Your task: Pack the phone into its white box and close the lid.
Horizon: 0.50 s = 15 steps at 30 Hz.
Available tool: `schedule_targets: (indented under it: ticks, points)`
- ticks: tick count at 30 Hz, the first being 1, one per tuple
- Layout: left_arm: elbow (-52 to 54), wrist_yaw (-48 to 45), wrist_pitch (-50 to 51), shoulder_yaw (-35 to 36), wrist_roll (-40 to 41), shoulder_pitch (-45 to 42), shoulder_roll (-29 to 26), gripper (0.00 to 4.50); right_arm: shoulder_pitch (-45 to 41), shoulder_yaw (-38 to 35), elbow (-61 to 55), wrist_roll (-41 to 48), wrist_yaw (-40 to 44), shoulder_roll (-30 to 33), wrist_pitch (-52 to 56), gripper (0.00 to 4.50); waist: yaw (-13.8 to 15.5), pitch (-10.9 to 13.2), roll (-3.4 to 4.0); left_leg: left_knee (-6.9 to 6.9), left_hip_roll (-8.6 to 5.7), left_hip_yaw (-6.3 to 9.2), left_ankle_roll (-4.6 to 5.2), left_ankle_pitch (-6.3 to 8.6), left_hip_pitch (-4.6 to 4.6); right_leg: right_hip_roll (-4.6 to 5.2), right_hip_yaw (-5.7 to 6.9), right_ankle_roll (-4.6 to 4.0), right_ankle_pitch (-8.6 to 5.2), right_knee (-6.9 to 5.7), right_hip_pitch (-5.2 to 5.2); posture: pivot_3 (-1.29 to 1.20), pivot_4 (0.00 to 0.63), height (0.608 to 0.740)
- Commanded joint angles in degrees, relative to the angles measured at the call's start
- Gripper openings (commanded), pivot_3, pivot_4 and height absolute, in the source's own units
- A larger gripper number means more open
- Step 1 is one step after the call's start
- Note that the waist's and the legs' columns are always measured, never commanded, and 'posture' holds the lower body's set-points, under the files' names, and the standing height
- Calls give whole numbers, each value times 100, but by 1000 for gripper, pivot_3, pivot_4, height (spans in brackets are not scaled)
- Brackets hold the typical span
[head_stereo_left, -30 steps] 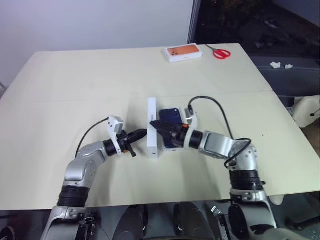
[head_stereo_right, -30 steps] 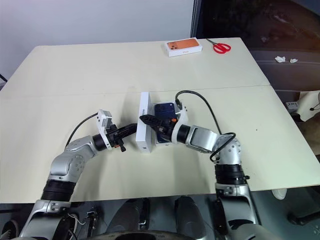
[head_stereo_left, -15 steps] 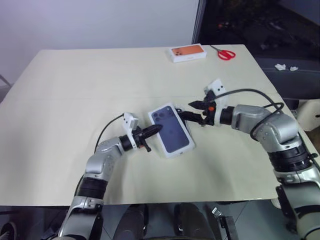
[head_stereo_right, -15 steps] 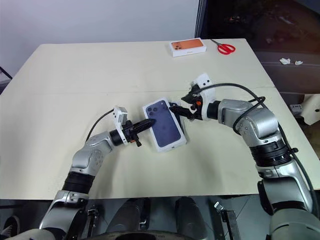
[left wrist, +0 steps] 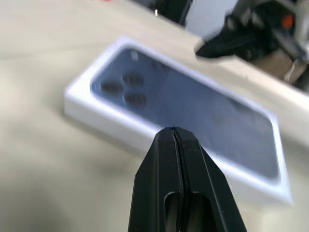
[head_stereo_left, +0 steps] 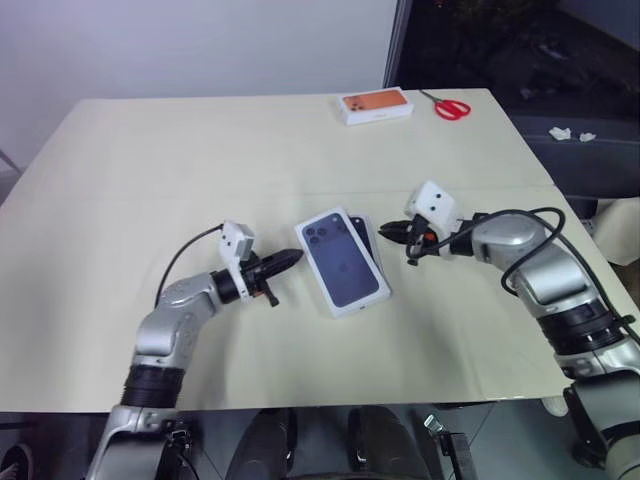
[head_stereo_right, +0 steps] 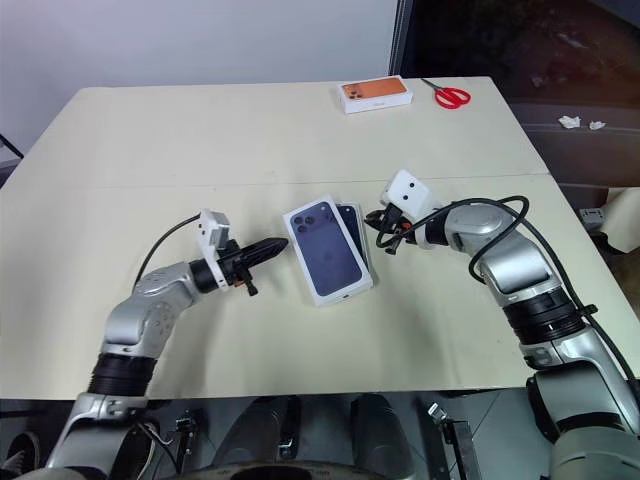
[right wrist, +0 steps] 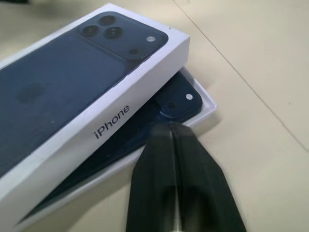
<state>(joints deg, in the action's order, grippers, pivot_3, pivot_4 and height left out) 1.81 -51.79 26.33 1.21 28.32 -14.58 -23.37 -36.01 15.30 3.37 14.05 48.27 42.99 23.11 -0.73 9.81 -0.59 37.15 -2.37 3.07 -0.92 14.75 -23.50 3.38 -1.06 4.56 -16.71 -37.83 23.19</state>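
On the cream-coloured desk (head_stereo_left: 150,150) the deep white rectangular lid (head_stereo_left: 342,262), its top printed with a dark blue phone picture, lies askew over the shallow white-rimmed box (right wrist: 205,108), covering most of it but not seated. The slim dark navy-blue phone (right wrist: 176,101) lies in that box, one edge and its camera corner showing from under the lid on the side toward the right arm. The left gripper (head_stereo_left: 288,259) points at the lid's near-left edge, just beside it, with its jaws closed on nothing. The right gripper (head_stereo_left: 392,229) sits just beside the exposed box rim, jaws likewise closed and empty. At the desk's far edge lie an orange-topped white box (head_stereo_left: 376,105) and red-handled scissors (head_stereo_left: 443,104).
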Motion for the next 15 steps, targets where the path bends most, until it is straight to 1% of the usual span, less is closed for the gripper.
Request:
schedule_targets:
  ticks: [1, 4, 8, 15]
  points:
    - [346, -82, 211, -26, 130, 165, -157, 0, 72, -140, -70, -130, 127, -110, -193, 31, 6, 0, 0, 0, 0, 0, 0, 0, 0, 1, 0, 0, 0, 0, 0, 0, 150, 740]
    - [165, -8, 390, -322, -80, 198, -127, 0, 236, -200, -194, -14, 141, -323, 73, 31, 28, 0, 0, 2, -1, 2, 0, 0, 0, 3, 3, -1, 0, 1, -3, 0, 150, 740]
    - [-150, 182, 97, -471, -186, 81, 379, 0, 494, -235, -496, 14, 100, -576, 355, 31, 37, 0, -1, 1, -7, 3, 0, 0, 0, 9, 3, -1, 0, 3, -5, 0, 150, 740]
    - [-545, 285, -150, -539, -332, -258, 795, 0, 556, -314, -625, -157, 38, -648, 492, 31, 25, 0, -1, 3, -8, 3, 0, 0, 2, 10, 6, -1, 1, 0, -7, 0, 150, 740]
